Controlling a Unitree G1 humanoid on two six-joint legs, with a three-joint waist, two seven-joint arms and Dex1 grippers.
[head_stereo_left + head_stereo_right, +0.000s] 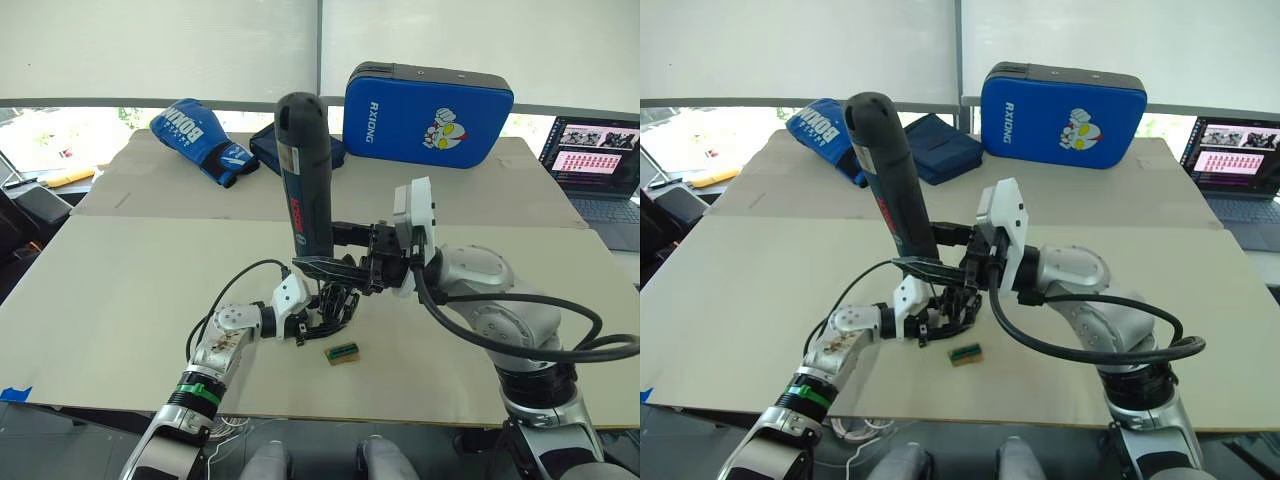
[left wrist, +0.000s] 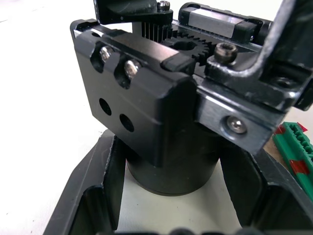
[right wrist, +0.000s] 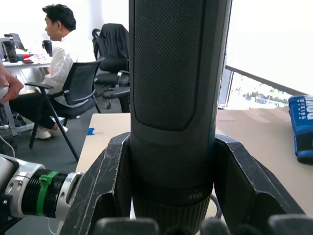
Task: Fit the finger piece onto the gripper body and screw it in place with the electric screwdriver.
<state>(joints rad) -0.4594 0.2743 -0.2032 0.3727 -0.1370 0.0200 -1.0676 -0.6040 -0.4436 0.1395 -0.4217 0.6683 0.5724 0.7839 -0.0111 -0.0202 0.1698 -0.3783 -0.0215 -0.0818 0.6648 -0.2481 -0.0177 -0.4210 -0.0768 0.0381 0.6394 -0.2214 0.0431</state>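
Now, right gripper [image 1: 345,268]: clamped on upright screwdriver [image 1: 303,170], red label, "Max" near the grip.
Left gripper [image 1: 325,318]: fingers pinching gripper body [image 2: 166,122] on the table [image 1: 120,290].
Pad [image 1: 428,104]: "RXIONG".
Glove [image 1: 200,140]: "BOXING".

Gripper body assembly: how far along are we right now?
Both grasps look done: the left gripper clamps the gripper body by its round base on the table, and the right gripper holds the electric screwdriver upright above it. In hand: driving a screw. Whether the screws are tight, I cannot tell.
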